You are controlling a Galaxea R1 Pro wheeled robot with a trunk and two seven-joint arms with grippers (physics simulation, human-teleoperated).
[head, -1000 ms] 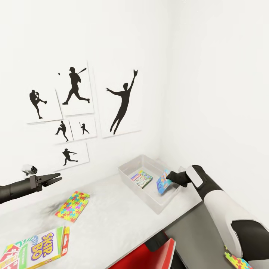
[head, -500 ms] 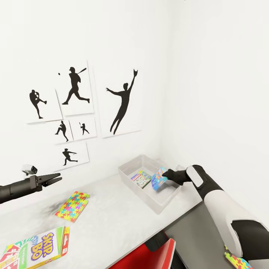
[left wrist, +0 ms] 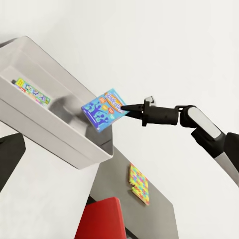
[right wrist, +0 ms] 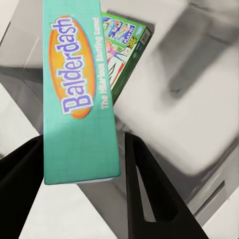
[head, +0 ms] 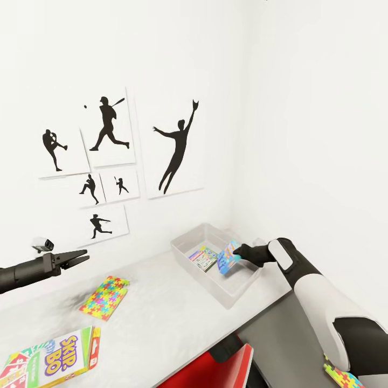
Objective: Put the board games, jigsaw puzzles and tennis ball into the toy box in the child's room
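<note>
Right wrist view: right tool (right wrist: 79, 164) clamped on small blue board game (right wrist: 79, 94), edge lettered "Balderdash, The Hilarious Bluffing Game", hanging tilted over toy box (right wrist: 199, 124), green-edged board game (right wrist: 124, 50) flat inside. Head view: right arm stretched forward over counter (head: 178, 318), right tool (head: 243, 252) above the bin's rim; left tool (head: 81, 257) wide open, holding nothing, hovering above jigsaw puzzle (head: 105, 296). "SKIP-BO" box (head: 51, 358) flat at near counter edge.

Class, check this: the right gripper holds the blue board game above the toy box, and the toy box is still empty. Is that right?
Not quite. The right gripper does hold the blue board game above the toy box, but the head view shows the green-edged board game already lying inside.
</note>
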